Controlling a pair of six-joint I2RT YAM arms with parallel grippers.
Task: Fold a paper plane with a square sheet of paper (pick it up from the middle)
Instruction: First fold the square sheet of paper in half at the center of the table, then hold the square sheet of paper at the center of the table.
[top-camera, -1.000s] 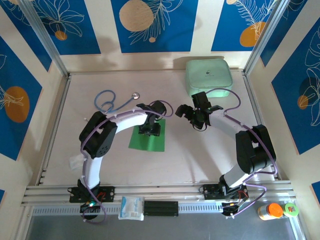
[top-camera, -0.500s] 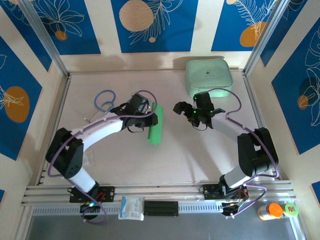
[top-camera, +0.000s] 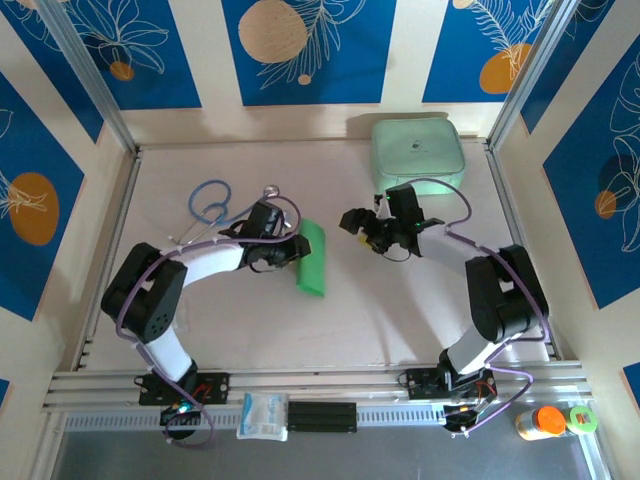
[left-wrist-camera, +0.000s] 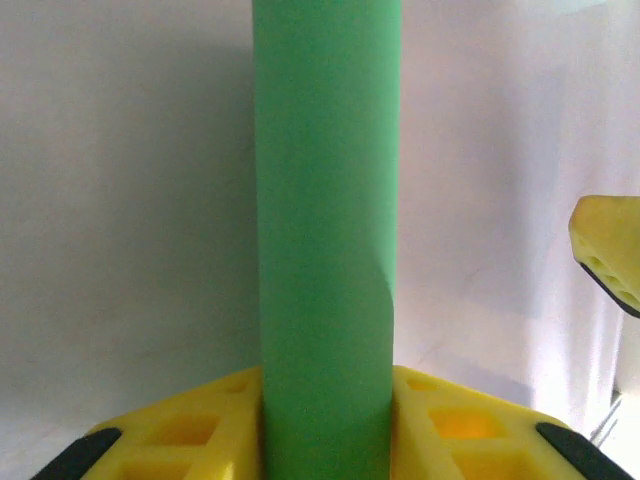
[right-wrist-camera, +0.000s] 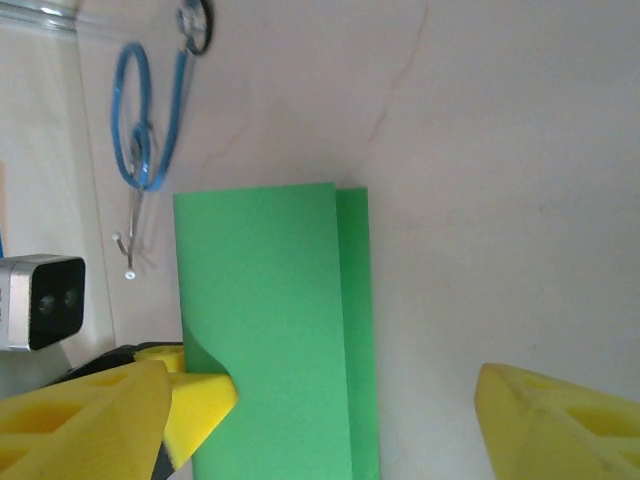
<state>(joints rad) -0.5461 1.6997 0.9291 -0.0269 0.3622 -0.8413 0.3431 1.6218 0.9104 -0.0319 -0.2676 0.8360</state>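
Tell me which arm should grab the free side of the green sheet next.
Probably right. The left gripper is clamped on the middle of the square sheet of paper, so it is occupied. The right gripper is open, empty and faces the sheet close by.

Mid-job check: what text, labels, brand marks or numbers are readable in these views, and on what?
No text reads clearly.
Mint case: a small dark mark on the lid, too small to read.
White packet at the near edge: bluish print, blurred.
Green paper: blank.
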